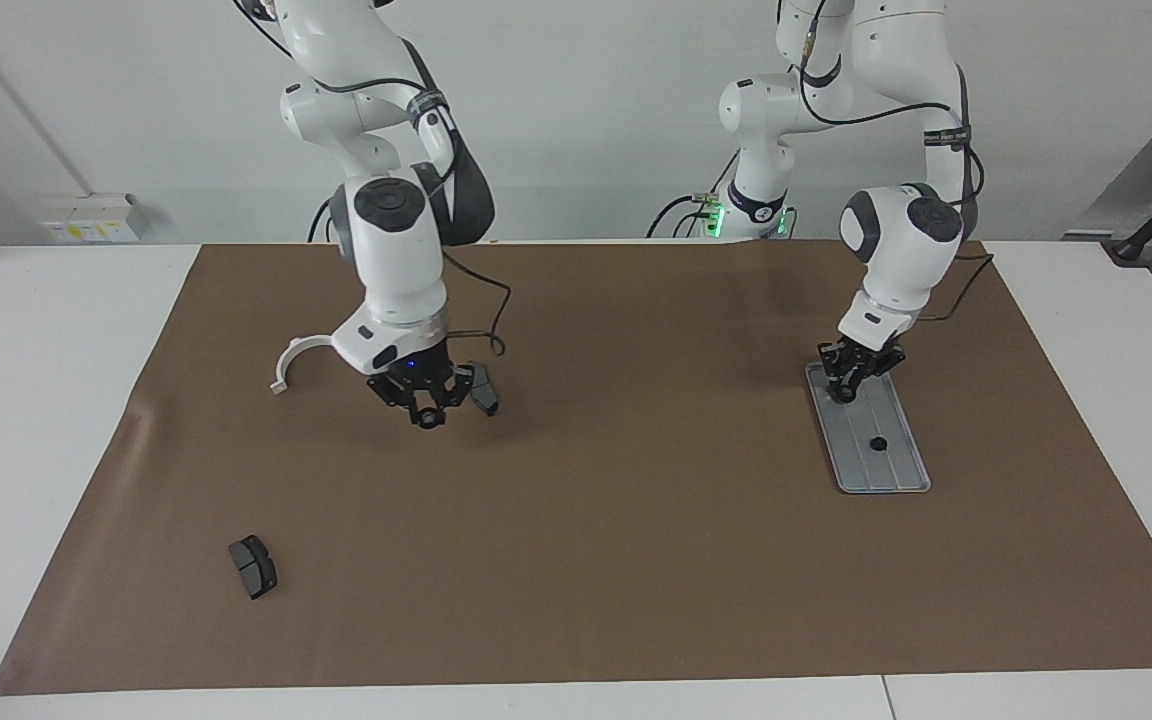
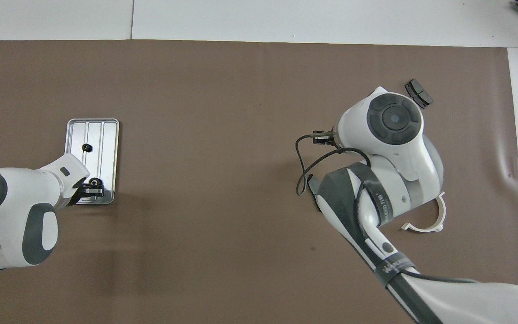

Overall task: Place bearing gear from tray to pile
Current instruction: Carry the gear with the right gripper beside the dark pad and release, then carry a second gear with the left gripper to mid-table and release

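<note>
Over the tray's robot-side end: left gripper (image 1: 848, 390) clenched on a gear (image 2: 93, 182).
Tray (image 1: 891, 470) lies lengthwise away from the robots, near the left arm's end of the mat (image 1: 576, 560); a second gear (image 1: 877, 443) sits mid-tray. Right gripper (image 1: 427, 415) hangs over the mat beside one brake pad (image 1: 483, 392), fingertips together on a small dark part. White half-ring (image 1: 288, 360) and another pad (image 1: 252, 566) lie well apart; open mat between.
</note>
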